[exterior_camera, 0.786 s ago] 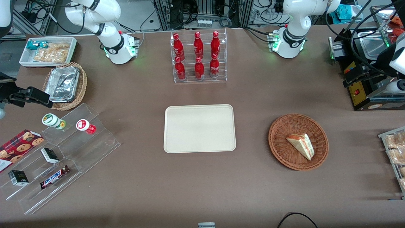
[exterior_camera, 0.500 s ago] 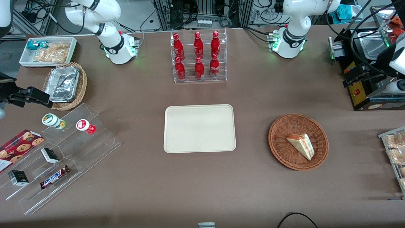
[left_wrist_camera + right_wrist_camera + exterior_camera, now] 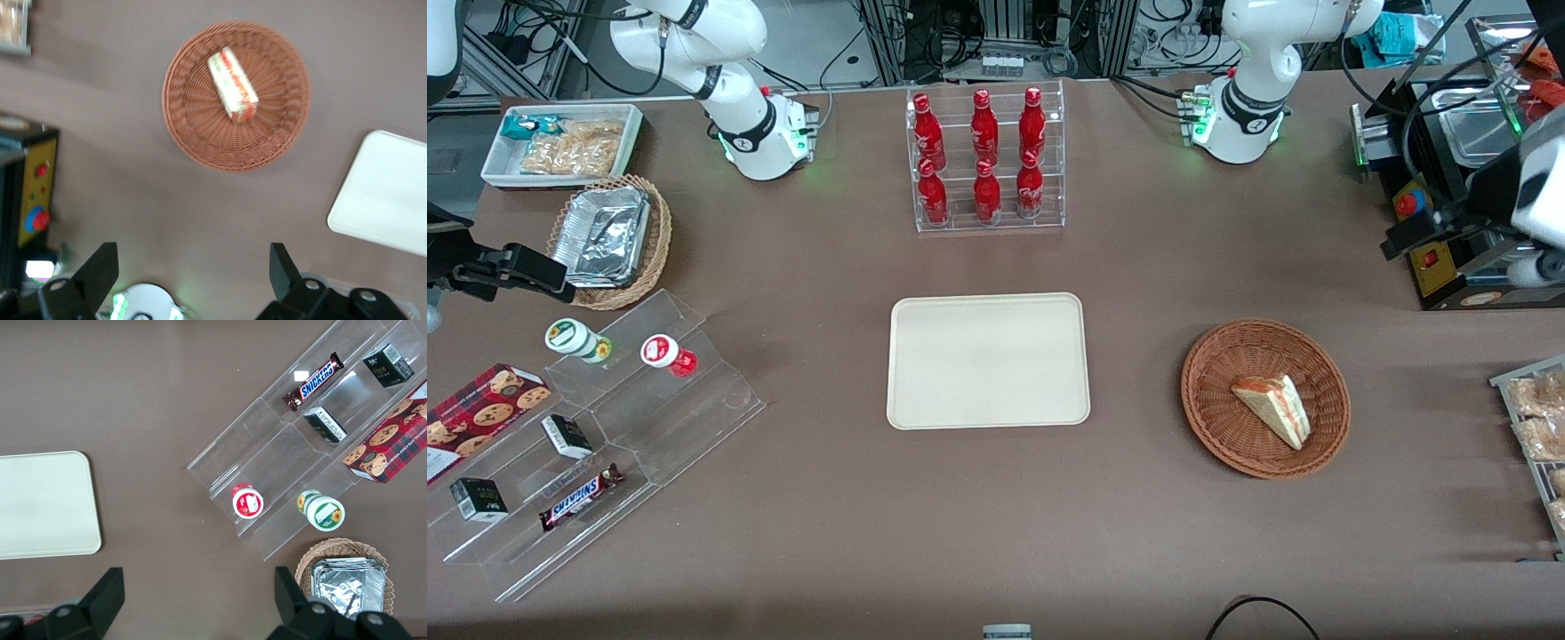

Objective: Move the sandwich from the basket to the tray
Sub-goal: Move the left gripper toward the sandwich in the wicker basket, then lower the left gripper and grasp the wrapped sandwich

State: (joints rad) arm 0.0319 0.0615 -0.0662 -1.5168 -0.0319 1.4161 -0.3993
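A brown worktop (image 3: 1138, 267) carries the tray (image 3: 988, 361) at its middle; toward the working arm's end sits the basket (image 3: 1218, 418) with the sandwich (image 3: 1273, 407) in it. The gripper (image 3: 1409, 233) hangs high near that end. In the wrist view, its fingers (image 3: 100, 270) spread wide, empty, above the worktop, apart from basket (image 3: 200, 127) and sandwich (image 3: 233, 85).

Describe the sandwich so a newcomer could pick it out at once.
Start at the cream tray mid-table; toward the working arm's end sits a reddish-brown wicker basket. The sandwich lies inside: the only white wedge with red filling. The open gripper hangs high above.
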